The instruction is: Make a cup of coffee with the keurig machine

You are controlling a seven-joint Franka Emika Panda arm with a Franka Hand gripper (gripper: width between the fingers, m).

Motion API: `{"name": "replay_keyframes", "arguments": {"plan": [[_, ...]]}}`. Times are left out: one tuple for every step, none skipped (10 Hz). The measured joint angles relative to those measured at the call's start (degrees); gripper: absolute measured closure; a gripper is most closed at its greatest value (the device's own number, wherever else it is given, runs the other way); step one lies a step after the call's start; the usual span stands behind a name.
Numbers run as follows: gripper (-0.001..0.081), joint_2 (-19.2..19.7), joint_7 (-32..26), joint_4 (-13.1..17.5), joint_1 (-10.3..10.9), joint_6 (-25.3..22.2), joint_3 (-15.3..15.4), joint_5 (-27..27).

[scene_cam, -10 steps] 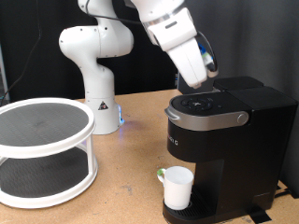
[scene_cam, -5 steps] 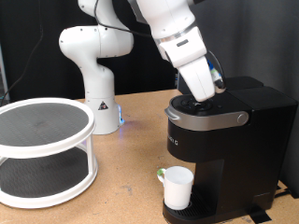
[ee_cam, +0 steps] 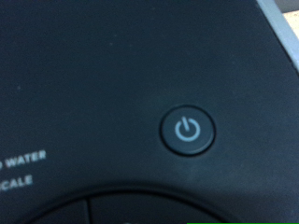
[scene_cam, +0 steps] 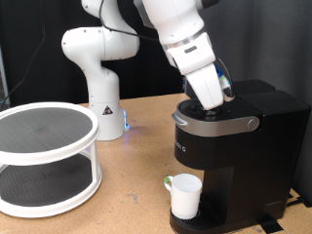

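The keurig machine (scene_cam: 234,146) is a black box with a silver-grey top ring, at the exterior view's right. The white cup (scene_cam: 184,195) stands upright on the drip tray beneath its spout, with a greenish mark near the rim. My gripper (scene_cam: 213,103) is pressed down against the top of the machine, its fingertips hidden against the lid. The wrist view is filled by the black top panel (ee_cam: 93,84) at very close range, with the round power button (ee_cam: 188,129) and the upper edge of larger buttons showing. No fingers show in the wrist view.
A white two-tier round rack (scene_cam: 44,156) stands at the exterior view's left. The white robot base (scene_cam: 102,83) rises behind it, on the wooden table (scene_cam: 136,185).
My hand came down from just above the machine's top onto it one second ago, and has barely shifted over the last half second.
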Motion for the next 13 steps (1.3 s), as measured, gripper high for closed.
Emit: {"name": "replay_keyframes", "arguments": {"plan": [[0.0801,0.03,0.34,0.00,-0.01,0.01,0.00,-0.04],[0.0801,0.05,0.93,0.03,-0.01,0.02,0.05,-0.54],[0.0801,0.06,1.95,0.06,0.00,0.27,0.23,-1.55],[0.0801,0.06,3.17,0.08,0.00,0.61,0.46,-2.62],[0.0801,0.07,4.44,0.10,0.00,0.84,0.65,-3.64],[0.0801,0.08,5.55,0.15,0.00,0.92,0.81,-4.42],[0.0801,0.12,6.53,0.24,0.00,0.93,0.91,-4.97],[0.0801,0.20,7.33,0.35,0.00,0.93,0.96,-5.23],[0.0801,0.25,7.78,0.43,0.00,0.85,0.97,-5.34],[0.0801,0.27,8.05,0.47,0.00,0.78,0.97,-5.38],[0.0801,0.29,8.21,0.51,0.00,0.71,0.97,-5.45],[0.0801,0.30,8.33,0.52,0.00,0.69,0.97,-5.52],[0.0801,0.30,8.42,0.54,0.00,0.64,0.97,-5.57]]}}
